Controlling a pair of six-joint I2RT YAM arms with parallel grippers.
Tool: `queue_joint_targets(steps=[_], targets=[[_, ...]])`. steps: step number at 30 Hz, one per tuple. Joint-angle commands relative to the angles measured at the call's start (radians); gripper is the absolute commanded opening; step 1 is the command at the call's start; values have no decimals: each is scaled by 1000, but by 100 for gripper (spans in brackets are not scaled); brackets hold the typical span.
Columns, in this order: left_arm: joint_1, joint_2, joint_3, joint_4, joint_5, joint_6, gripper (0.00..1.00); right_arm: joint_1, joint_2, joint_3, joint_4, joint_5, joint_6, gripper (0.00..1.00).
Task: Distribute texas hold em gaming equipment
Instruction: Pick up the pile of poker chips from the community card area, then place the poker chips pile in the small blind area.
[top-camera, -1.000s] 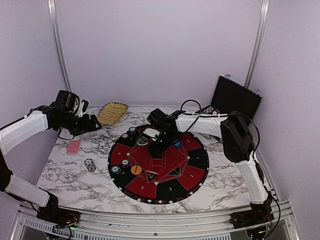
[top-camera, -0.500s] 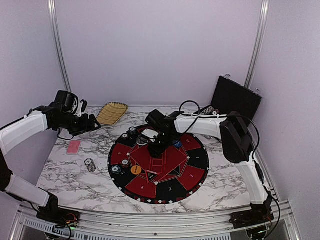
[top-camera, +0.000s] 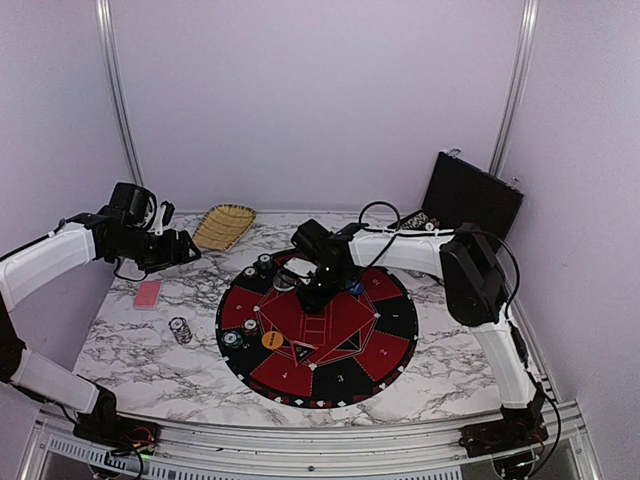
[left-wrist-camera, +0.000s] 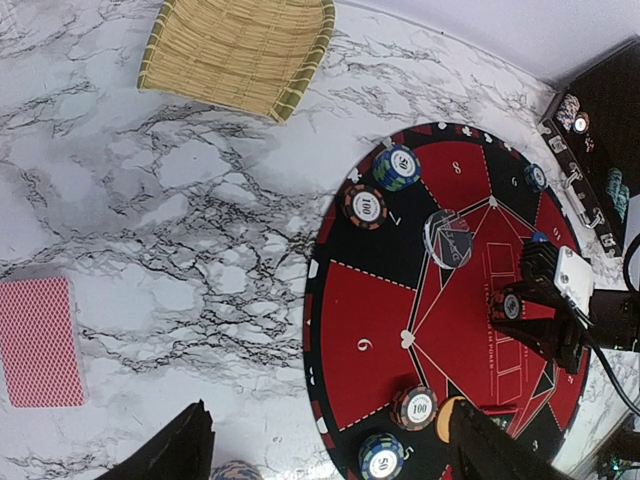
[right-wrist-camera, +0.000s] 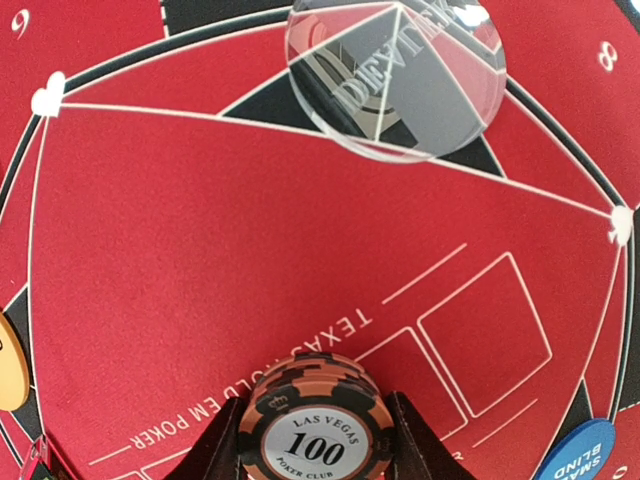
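My right gripper (top-camera: 314, 296) is shut on a stack of orange-and-black "100" chips (right-wrist-camera: 318, 425), low over the red centre of the mat (top-camera: 390, 320); I cannot tell if the stack touches it. A clear disc (right-wrist-camera: 395, 75) lies just beyond, with a blue disc (right-wrist-camera: 585, 455) to the right and an orange disc (left-wrist-camera: 447, 420) on the mat. Other chip stacks (left-wrist-camera: 397, 167) (left-wrist-camera: 365, 207) (left-wrist-camera: 414, 407) (left-wrist-camera: 381, 459) stand on the mat's left sectors. My left gripper (left-wrist-camera: 335, 455) is open and empty, high above the table's left. A pink-backed card (top-camera: 148, 293) and one chip stack (top-camera: 180, 329) sit off the mat.
A woven yellow basket (top-camera: 224, 225) lies at the back left. An open black case (top-camera: 472, 195) with more chips stands at the back right corner. Cables run along the right arm over the mat's far edge. Purple walls close in the table.
My right gripper has edged slightly left with the chip stack in it. The left arm has barely moved.
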Motion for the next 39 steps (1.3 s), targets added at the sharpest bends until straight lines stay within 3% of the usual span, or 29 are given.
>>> queue_joint_targets(steps=[1, 5, 17, 32, 39], targets=[[8, 1, -5, 19, 6, 8, 82, 7, -21, -21, 9, 16, 12, 31], [8, 5, -5, 20, 4, 7, 82, 8, -27, -26, 21, 20, 18, 24], [10, 5, -13, 26, 7, 6, 81, -45, -24, 37, 49, 67, 37, 19], [10, 19, -15, 28, 33, 8, 81, -168, 151, 367, -42, 127, -31, 18], [10, 23, -10, 27, 35, 17, 81, -219, 197, 445, -18, 129, -65, 18]])
